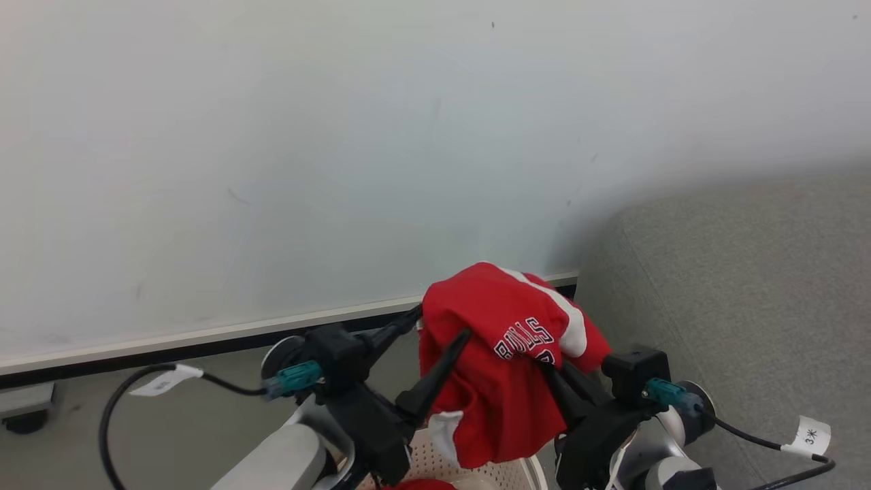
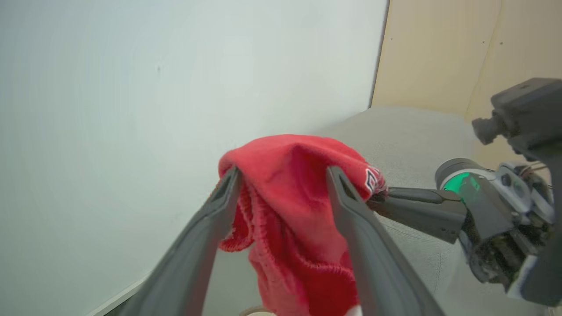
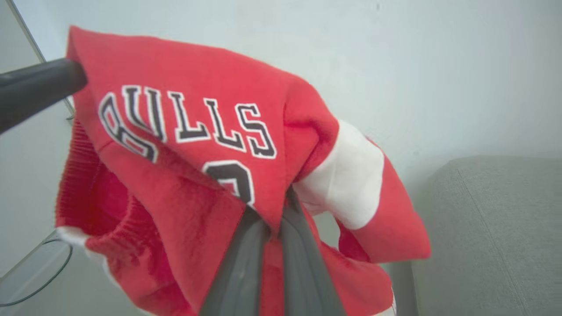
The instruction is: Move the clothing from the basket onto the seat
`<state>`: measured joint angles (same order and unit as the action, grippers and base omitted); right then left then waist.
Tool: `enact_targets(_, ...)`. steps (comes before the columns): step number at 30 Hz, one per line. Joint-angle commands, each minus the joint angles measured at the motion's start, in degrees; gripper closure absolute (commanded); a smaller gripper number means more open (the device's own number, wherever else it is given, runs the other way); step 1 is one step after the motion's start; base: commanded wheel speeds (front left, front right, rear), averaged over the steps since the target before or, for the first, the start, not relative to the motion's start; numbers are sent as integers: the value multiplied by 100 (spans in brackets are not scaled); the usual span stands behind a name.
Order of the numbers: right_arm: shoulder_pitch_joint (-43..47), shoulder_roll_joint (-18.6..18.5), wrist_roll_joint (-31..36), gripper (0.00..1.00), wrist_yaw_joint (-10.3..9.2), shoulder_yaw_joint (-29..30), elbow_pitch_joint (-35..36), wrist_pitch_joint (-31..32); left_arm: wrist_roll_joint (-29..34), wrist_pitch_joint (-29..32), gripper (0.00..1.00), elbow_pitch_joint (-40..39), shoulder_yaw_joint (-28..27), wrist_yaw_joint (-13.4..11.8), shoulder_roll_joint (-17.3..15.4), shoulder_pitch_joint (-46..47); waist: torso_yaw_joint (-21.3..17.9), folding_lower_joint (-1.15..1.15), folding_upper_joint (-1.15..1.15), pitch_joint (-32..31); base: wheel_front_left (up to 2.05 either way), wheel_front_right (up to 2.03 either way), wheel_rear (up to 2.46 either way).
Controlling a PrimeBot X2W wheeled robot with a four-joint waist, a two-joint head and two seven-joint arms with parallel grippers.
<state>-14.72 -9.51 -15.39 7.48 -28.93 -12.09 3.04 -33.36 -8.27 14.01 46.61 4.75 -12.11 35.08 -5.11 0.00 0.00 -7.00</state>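
White wall [image 1: 272, 136] behind. Left gripper [image 2: 283, 175] jaws are spread, with the red clothing [image 3: 189, 175] right at both tips. Right gripper [image 3: 275, 219] jaws are pressed together, pinching its fold. Basket [image 1: 514, 476] lies below the jaws, seat [image 1: 748, 286] to their right.

Red clothing [image 1: 503, 367] at tips of spread left claw [image 1: 444, 322]; basket [image 1: 425, 459] below, seat [image 1: 748, 286] right

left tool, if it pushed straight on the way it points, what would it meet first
The red garment, right at the tips of the open left tool; behind it, probably the white wall.
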Motion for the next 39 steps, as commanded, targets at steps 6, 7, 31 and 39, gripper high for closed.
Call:
enact_targets(6,267,-174,140,100,2,240,174,88,-202,-404,0,380,-341,-346,-218,-619,-193,0,0,65,0,0,0)
enact_targets(7,307,-200,166,100,1,295,205,111,-240,-439,0,424,-375,-382,-241,-724,-219,0,0,70,0,0,0)
enact_targets(31,931,-334,546,100,1,991,1201,451,76,-701,0,-356,-965,-819,-531,-1865,-1521,0,0,439,0,0,0)
enact_targets(39,897,-320,571,100,1,1070,1314,422,179,-640,0,-478,-887,-749,-542,-1652,-2371,0,0,702,0,0,0)
